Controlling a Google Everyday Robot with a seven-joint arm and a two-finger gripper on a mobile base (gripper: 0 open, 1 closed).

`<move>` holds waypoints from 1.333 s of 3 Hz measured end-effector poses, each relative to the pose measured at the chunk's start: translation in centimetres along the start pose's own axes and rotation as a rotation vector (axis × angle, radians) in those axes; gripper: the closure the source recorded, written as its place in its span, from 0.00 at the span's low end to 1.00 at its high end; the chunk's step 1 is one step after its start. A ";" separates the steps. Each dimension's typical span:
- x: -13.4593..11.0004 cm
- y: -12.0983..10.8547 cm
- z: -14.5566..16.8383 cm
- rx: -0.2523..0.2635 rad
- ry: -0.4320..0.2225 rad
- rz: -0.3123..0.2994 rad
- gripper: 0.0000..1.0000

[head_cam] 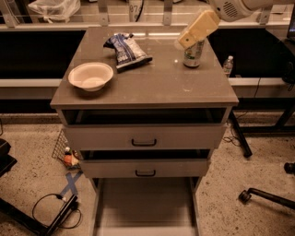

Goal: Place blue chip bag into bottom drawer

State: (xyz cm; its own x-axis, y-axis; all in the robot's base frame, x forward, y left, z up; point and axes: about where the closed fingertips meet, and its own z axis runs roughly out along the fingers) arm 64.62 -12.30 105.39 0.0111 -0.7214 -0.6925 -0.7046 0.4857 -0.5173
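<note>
While my gripper (185, 41) hovered over soda can (192, 54), back right of cabinet top (156, 87), grip state unclear to me; blue chip bag (126, 50) lay behind bowl (91, 76); bottom drawer (145, 209) stood open.

Dim warm light, glare by hand (184, 41) over can (192, 55)

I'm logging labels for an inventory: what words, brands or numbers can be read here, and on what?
Nothing can be read for certain.
Chip bag: white markings, too blurred to read.
Can: label too blurred to read.
White tag at the back: marks too blurred to read.
Gripper, hanging just above the can: no text shows.
</note>
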 end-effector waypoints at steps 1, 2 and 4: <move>0.0 0.2 -0.2 -0.005 0.006 -0.004 0.00; -1.0 0.2 2.9 0.003 -0.020 -0.004 0.00; -4.7 1.6 16.2 -0.048 -0.103 0.022 0.00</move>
State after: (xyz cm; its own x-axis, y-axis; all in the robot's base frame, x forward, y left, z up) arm 74.94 -0.17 99.71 0.0668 -0.6550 -0.7527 -0.7387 0.4746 -0.4786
